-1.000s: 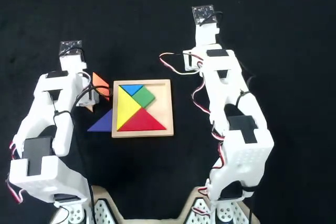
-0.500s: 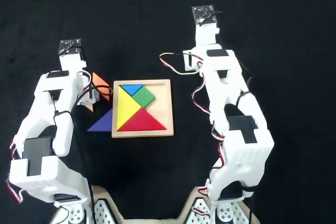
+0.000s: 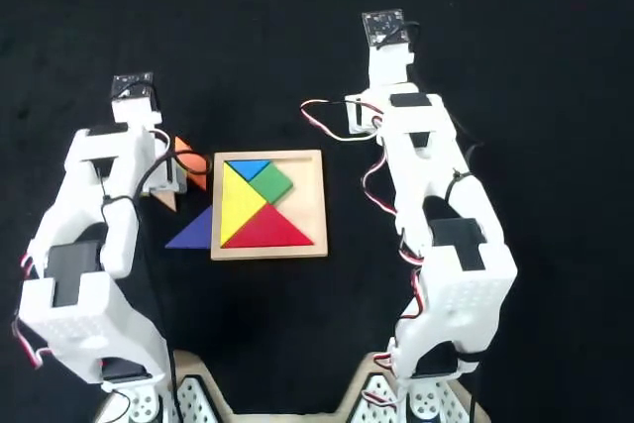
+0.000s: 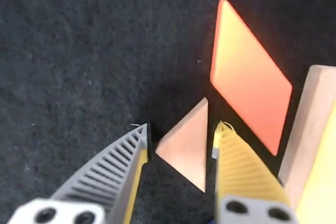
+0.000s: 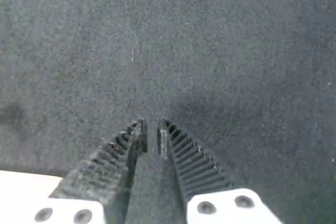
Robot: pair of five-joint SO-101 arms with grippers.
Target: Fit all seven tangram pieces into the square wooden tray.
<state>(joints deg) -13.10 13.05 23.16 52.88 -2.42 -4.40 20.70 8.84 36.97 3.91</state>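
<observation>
The square wooden tray (image 3: 315,207) holds a light blue triangle, a green square (image 3: 272,183), a yellow triangle and a red triangle (image 3: 269,229). Left of it on the cloth lie an orange parallelogram (image 3: 195,162) (image 4: 249,85), a small tan triangle (image 3: 163,200) (image 4: 185,145) and a dark blue triangle (image 3: 193,231). My left gripper (image 4: 181,132) is open and straddles the tan triangle, one finger on each side with thin gaps. The tray's edge (image 4: 310,114) lies just beyond the parallelogram. My right gripper (image 5: 150,136) is shut over bare cloth, holding nothing.
Black cloth covers the whole table. The right arm (image 3: 426,175) stretches along the tray's right side. The upper right part of the tray floor (image 3: 305,173) is bare wood.
The left arm has lowered slightly over the tan triangle. The pieces and the right arm have not moved.
</observation>
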